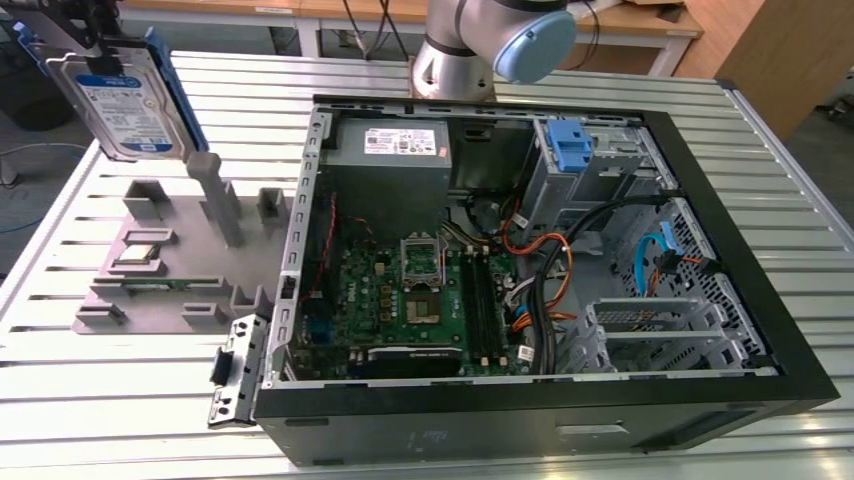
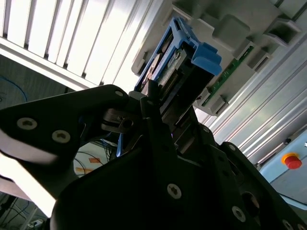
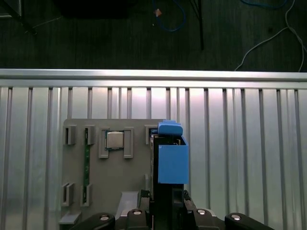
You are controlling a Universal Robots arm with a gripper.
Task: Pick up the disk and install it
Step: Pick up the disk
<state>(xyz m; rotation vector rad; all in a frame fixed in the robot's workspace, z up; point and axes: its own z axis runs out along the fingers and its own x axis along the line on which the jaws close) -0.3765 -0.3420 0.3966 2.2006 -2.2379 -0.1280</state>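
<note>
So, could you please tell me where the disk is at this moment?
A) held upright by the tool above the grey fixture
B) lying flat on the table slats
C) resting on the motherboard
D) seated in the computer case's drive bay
A: in the exterior view the disk hangs upright, clamped in the tool, above the grey fixture and outside the open computer case.

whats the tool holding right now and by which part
The flat silver hard drive in its blue plastic bracket, gripped by the tool at its upper edge, hanging upright.
</note>
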